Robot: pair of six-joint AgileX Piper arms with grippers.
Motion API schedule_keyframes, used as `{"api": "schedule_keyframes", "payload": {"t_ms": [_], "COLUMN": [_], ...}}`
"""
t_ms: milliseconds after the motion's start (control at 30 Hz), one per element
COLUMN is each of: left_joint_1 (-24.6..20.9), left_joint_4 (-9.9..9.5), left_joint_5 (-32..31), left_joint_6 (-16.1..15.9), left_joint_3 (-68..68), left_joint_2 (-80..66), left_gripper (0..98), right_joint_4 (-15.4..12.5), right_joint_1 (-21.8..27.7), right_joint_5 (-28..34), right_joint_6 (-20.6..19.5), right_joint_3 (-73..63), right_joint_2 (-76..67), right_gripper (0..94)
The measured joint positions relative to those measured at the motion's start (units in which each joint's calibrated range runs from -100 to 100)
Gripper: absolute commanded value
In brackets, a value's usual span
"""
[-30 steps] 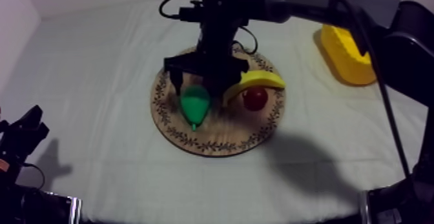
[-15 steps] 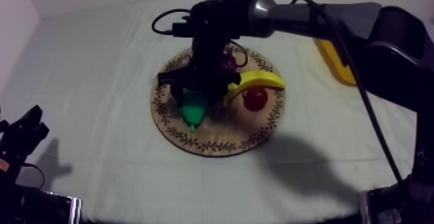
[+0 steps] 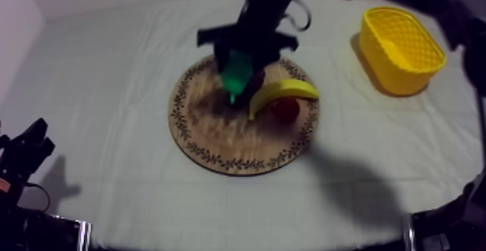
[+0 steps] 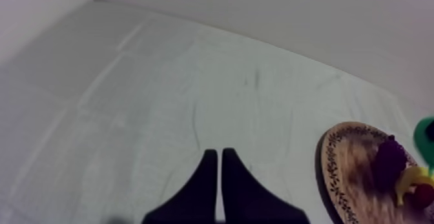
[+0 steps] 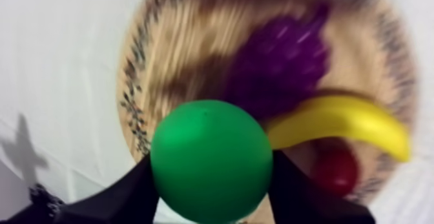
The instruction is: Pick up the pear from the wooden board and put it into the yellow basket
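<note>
My right gripper (image 3: 239, 62) is shut on the green pear (image 3: 236, 76) and holds it in the air above the round wooden board (image 3: 217, 134). In the right wrist view the pear (image 5: 211, 160) sits between my black fingers (image 5: 129, 191), over the board (image 5: 187, 39). On the board lie a banana (image 3: 283, 92), a small red fruit (image 3: 286, 109) and purple grapes (image 5: 281, 62). The yellow basket (image 3: 401, 49) stands at the table's right. My left gripper (image 4: 217, 165) is shut on nothing, low at the left (image 3: 25, 152), far from the board.
Grey-white cloth (image 3: 108, 66) covers the table, with open room left of the board and in front of it. The board's edge with grapes (image 4: 389, 162) and banana (image 4: 413, 178) appears beyond my left gripper.
My right gripper closed on the pear and lifted it off the board, moving up and toward the back. The right arm no longer hides the basket in the top view. The left arm stayed still.
</note>
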Motion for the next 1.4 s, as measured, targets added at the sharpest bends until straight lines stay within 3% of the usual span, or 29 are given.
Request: {"api": "schedule_keyframes", "payload": {"t_ms": [333,800,967,1133,1267,1400], "left_joint_1": [0.0,0.0,0.0,0.0,0.0,0.0], "left_joint_4": [0.00,0.00,0.00,0.00,0.00,0.00], "left_joint_5": [0.0,0.0,0.0,0.0,0.0,0.0], "left_joint_6": [0.0,0.0,0.0,0.0,0.0,0.0], "left_joint_3": [0.0,0.0,0.0,0.0,0.0,0.0], "left_joint_2": [0.0,0.0,0.0,0.0,0.0,0.0], "left_gripper": [0.1,0.1,0.1,0.1,0.1,0.1], "right_joint_4": [4.4,9.4,10.9,11.3,12.4,13.8], "right_joint_1": [11.0,29.4,31.3,30.8,29.8,28.5], "right_joint_5": [-1.2,-12.6,-15.2,-15.7,-16.7,-21.0], "right_joint_6": [1.9,1.0,0.1,-0.4,-1.0,-2.1], "right_joint_3": [3.2,11.5,14.8,19.2,23.6,30.2], "right_joint_2": [-15.9,-11.7,-11.2,-13.1,-17.1,-23.7], "right_gripper": [40.7,45.6,65.0,73.1,71.5,59.3]}}
